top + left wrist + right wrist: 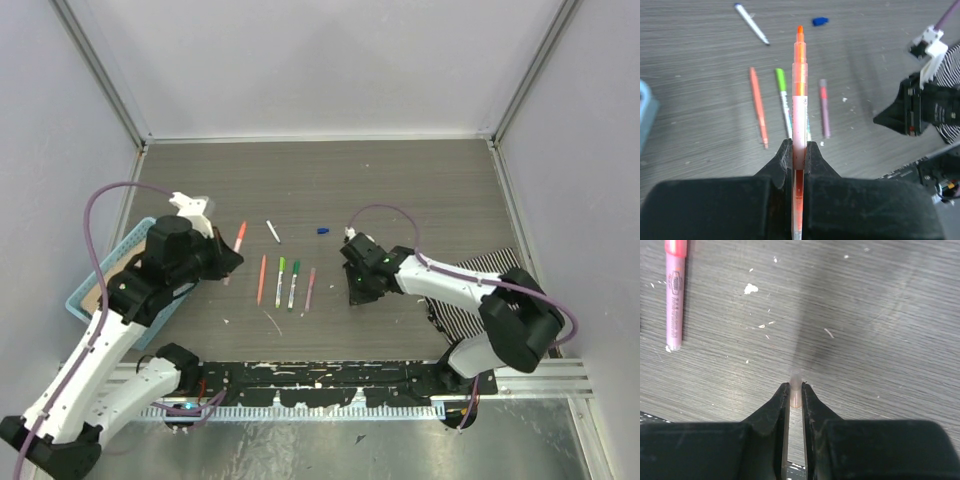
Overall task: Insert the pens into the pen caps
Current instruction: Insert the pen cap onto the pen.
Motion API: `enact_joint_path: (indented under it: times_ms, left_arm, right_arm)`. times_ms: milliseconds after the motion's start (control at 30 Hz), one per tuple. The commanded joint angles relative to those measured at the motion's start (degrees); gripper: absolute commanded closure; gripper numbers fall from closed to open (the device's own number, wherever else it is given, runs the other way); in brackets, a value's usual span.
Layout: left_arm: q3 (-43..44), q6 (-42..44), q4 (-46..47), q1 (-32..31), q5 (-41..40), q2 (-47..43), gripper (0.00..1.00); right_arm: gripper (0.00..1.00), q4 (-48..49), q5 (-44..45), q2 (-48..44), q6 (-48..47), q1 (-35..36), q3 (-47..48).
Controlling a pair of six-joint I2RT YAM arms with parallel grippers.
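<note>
My left gripper (799,150) is shut on a pen (799,95) with a white barrel and an orange tip that points away from the wrist. In the top view this pen (239,238) sticks out of the left gripper (228,258). Below it on the table lie an orange pen (758,106), a green pen (784,100) and a pink pen (824,107). A white pen (751,22) and a blue cap (820,21) lie farther back. My right gripper (795,390) is shut on a small translucent pinkish cap (796,382), low over the table, right of the pink pen (675,295).
A blue basket (85,290) stands at the left under my left arm. A striped cloth (480,275) lies at the right under my right arm. White crumbs (750,288) dot the wooden tabletop. Grey walls close the table on three sides.
</note>
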Motion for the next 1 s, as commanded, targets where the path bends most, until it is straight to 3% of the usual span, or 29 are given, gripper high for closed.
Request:
enact_joint_path:
  times_ms: [0, 167, 433, 967]
  left_arm:
    - [-1.51, -5.62, 7.70, -9.24, -1.57, 3.16, 1.00]
    - [-1.65, -6.78, 13.59, -20.90, -7.67, 8.97, 1.00]
    - [-3.36, -7.14, 26.63, -30.99, -8.59, 17.25, 1.00]
    - [-6.29, -10.40, 37.14, -35.64, -8.21, 24.98, 1.00]
  right_arm:
    - [0.99, 6.37, -3.36, -7.75, 2.16, -3.45, -2.79]
    - [0.99, 11.88, -3.50, -15.74, 7.18, -5.38, -7.23]
    - [0.99, 19.64, 1.98, -28.69, 17.10, -5.33, -13.92]
    - [0.99, 22.76, 15.72, -40.58, 34.52, -5.31, -19.26]
